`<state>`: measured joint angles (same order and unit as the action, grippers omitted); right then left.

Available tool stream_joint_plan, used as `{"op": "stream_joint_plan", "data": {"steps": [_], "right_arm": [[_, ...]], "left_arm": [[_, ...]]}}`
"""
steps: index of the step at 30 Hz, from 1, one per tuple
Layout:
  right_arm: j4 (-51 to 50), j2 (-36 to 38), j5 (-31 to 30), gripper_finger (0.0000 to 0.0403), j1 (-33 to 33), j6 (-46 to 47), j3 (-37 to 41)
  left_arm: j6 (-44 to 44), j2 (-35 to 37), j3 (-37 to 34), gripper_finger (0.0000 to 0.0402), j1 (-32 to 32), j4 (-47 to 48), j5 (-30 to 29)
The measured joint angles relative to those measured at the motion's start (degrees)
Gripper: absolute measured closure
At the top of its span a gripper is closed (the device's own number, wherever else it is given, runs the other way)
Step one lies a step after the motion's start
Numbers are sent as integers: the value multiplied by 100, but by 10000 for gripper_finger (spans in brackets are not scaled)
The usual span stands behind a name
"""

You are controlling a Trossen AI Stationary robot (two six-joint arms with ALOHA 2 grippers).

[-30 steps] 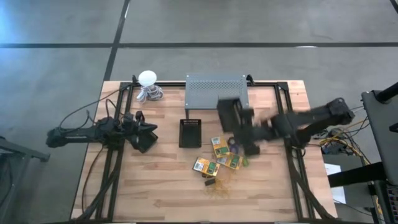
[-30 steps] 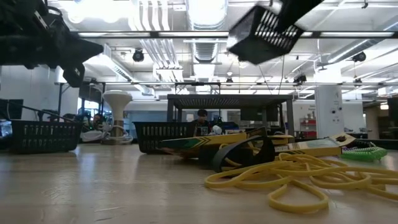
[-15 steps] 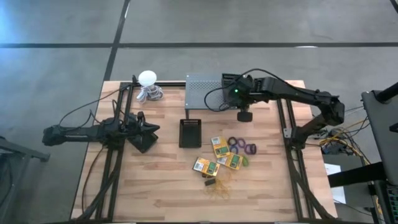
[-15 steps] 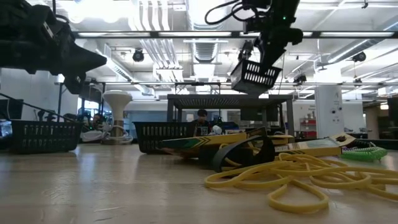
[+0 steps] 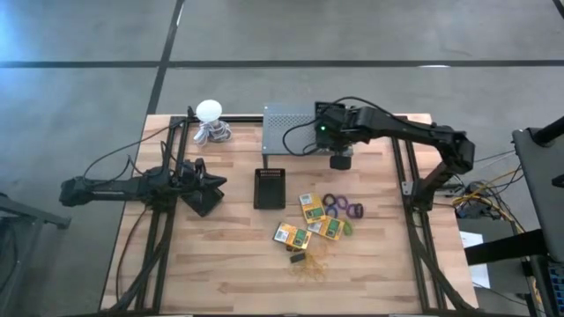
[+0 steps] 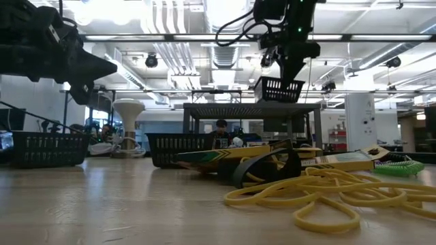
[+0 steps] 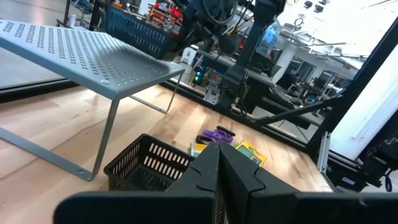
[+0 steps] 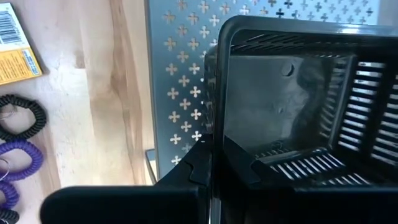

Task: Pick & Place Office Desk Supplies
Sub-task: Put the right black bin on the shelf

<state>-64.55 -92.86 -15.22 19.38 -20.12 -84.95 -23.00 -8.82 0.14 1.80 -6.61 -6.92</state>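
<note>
My right gripper (image 6: pixel 286 68) is shut on a small black mesh basket (image 6: pixel 279 89), hanging it just above the right end of the grey perforated stand (image 5: pixel 295 128). I cannot tell whether the basket touches the stand top. The supplies lie flat on the table nearer: yellow-and-green crayon boxes (image 5: pixel 311 208), purple and black coil rings (image 5: pixel 342 206), yellow rubber bands (image 5: pixel 310 266) and a black clip (image 5: pixel 298 258). My left gripper (image 5: pixel 210 185) waits shut above the table's left part, touching nothing. My right gripper pinches one side wall of the black basket at its rim (image 8: pixel 215 118), one finger inside the basket and one outside. The fingers (image 8: pixel 199 168) come from above, pointing down. The basket hangs upright and level below them, its open top facing up.
A second black mesh basket (image 5: pixel 269 187) stands on the table between my left gripper and the supplies. A white ball-shaped object (image 5: pixel 210 112) with its cord sits at the far left corner. Bare wood lies along the near edge and on the left.
My right gripper carried the black basket from above the supplies toward the table's far edge, to the stand's right end. It then came down. The basket, tilted a second ago, has turned level and now hangs just above the stand top.
</note>
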Motion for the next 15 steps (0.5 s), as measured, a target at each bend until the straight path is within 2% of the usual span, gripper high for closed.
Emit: {"op": "stream_joint_plan", "data": {"steps": [15], "right_arm": [[-84, -39, -291, 390, 19, 187, -2]], "left_arm": [[-1, -7, 0, 387, 0, 7, 0]]}}
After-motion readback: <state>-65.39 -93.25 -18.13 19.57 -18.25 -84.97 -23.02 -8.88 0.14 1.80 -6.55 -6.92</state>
